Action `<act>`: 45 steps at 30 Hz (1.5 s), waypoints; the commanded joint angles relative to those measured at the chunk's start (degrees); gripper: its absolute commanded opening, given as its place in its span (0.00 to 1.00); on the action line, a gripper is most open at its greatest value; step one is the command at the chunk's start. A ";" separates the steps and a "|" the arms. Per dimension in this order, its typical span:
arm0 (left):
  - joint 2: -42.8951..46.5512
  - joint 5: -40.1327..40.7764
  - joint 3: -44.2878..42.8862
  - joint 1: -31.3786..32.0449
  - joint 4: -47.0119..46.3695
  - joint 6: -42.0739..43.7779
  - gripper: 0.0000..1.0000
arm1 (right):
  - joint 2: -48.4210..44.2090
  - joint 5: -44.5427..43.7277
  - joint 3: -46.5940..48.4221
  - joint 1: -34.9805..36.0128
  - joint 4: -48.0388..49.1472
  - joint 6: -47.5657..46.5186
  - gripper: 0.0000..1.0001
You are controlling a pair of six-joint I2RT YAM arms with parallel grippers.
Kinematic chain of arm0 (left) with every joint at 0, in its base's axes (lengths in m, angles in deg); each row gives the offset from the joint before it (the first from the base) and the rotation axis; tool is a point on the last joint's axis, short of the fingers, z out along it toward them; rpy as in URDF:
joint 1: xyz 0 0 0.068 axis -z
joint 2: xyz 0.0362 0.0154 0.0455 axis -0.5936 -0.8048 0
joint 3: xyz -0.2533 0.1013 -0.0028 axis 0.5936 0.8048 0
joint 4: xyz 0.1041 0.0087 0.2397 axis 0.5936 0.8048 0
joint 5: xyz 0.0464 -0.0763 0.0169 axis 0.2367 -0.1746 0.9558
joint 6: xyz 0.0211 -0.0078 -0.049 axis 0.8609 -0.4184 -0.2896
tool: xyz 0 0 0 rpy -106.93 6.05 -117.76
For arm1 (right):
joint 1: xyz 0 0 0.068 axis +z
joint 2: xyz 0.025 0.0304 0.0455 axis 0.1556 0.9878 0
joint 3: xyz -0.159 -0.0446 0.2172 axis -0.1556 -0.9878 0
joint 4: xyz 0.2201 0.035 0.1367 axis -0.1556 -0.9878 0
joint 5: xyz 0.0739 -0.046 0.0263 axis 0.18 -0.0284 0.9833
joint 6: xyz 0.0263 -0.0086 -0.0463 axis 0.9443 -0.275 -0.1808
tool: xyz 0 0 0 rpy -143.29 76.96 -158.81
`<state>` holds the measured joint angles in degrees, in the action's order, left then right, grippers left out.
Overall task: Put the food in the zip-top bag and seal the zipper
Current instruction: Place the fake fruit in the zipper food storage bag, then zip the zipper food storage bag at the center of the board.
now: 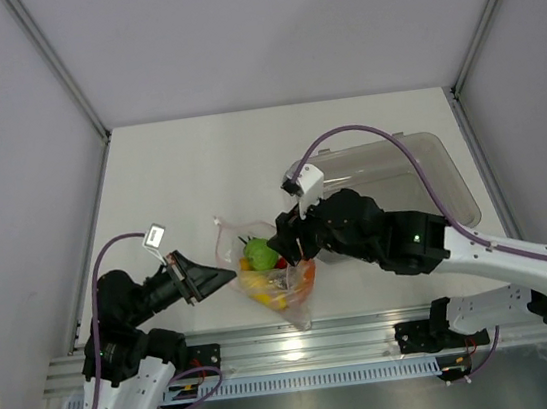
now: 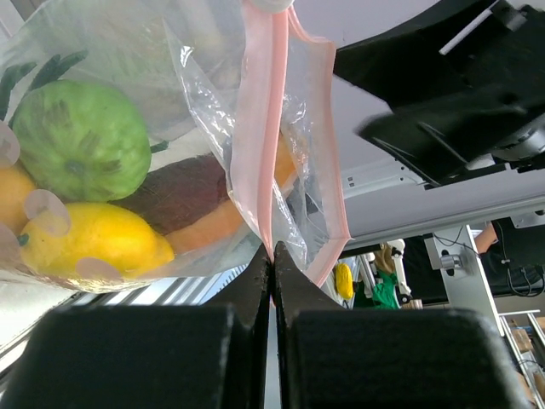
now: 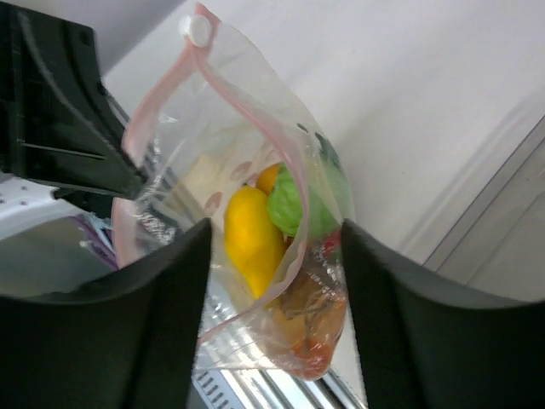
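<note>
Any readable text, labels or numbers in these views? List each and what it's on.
None readable in any view.
Bag: only pale round blotches, no letters.
Left wrist block, right wrist block: white, too small to tell any marking.

So the table is a plain off-white flat top (image 1: 199, 174), matte, with grey walls on three sides. The only thing clearly sitting on it is a grey translucent rigid plastic bin (image 1: 399, 163), back right. The clear crinkly plastic bag (image 1: 267, 271) of toy produce is near the front edge; can't tell if it touches down.
</note>
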<state>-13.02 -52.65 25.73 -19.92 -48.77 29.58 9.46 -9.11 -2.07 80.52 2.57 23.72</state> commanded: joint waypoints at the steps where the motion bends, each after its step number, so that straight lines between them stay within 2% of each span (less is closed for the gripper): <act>1: 0.82 -0.10 -2.09 0.21 0.21 -0.84 0.01 | 3.29 1.68 0.35 -1.25 -0.17 -0.38 0.57; 3: 1.00 0.07 -2.35 0.21 0.66 -0.75 0.01 | 4.43 1.51 1.31 -1.43 -0.53 -0.99 0.44; 5: 1.18 0.07 -2.53 0.21 1.18 -0.75 0.01 | 5.58 1.77 1.58 -1.70 -0.09 -1.35 0.38; 7: 1.26 0.16 -2.97 0.21 1.62 -0.49 0.01 | 6.37 1.86 2.02 -1.96 -0.44 -1.70 0.25; 8: 1.26 0.25 -3.67 0.21 2.15 -0.14 0.01 | 6.37 1.86 2.45 -2.14 -0.61 -1.53 0.12; 9: 1.26 0.42 -3.85 0.21 2.41 0.04 0.01 | 6.37 1.86 2.63 -2.14 -0.79 -1.52 0.06; 11: 1.18 1.03 -4.72 0.21 3.11 0.56 0.00 | 5.76 2.30 2.99 -2.14 -0.79 -0.47 0.00; 19: -2.33 0.51 -9.72 0.21 0.84 -0.14 0.01 | 3.21 12.49 2.64 -1.87 7.89 10.77 0.00; 26: -3.66 0.51 -13.52 0.21 1.79 -0.14 0.02 | 6.37 8.46 2.46 1.46 14.67 20.44 0.00; 28: -3.13 0.86 -13.34 0.21 3.02 0.30 0.09 | 7.25 5.04 2.20 2.86 15.99 23.34 0.00; 29: -2.52 0.95 -12.91 0.21 4.16 0.56 0.19 | 7.43 3.80 2.11 3.31 16.34 24.31 0.00; 30: -2.17 0.86 -12.73 0.21 4.61 0.74 0.24 | 7.60 1.36 1.93 3.66 16.87 25.53 0.00; 31: -1.73 1.12 -12.38 0.21 5.05 0.92 0.35 | 7.61 0.11 1.85 4.19 16.96 26.07 0.00; 34: -0.50 1.30 -12.02 0.21 7.33 1.97 0.51 | 7.17 -2.96 1.14 4.72 17.58 27.65 0.00; 36: 0.03 1.48 -11.85 0.21 9.08 3.02 0.58 | 6.73 -4.72 0.70 5.07 17.40 28.27 0.00; 37: 0.29 1.48 -11.76 0.21 9.44 3.20 0.66 | 6.12 -6.82 0.44 5.33 17.32 29.23 0.00; 40: 0.56 1.13 -11.41 0.21 9.62 3.47 0.75 | 5.32 -11.04 -0.35 5.68 16.09 33.78 0.00; 45: 0.21 0.95 -12.64 0.21 9.80 4.52 0.81 | 6.90 -15.45 0.43 6.82 14.95 40.92 0.00</act>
<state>-12.85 -51.71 14.19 -19.92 -39.30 32.14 16.85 -17.57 -3.31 86.05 14.76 57.52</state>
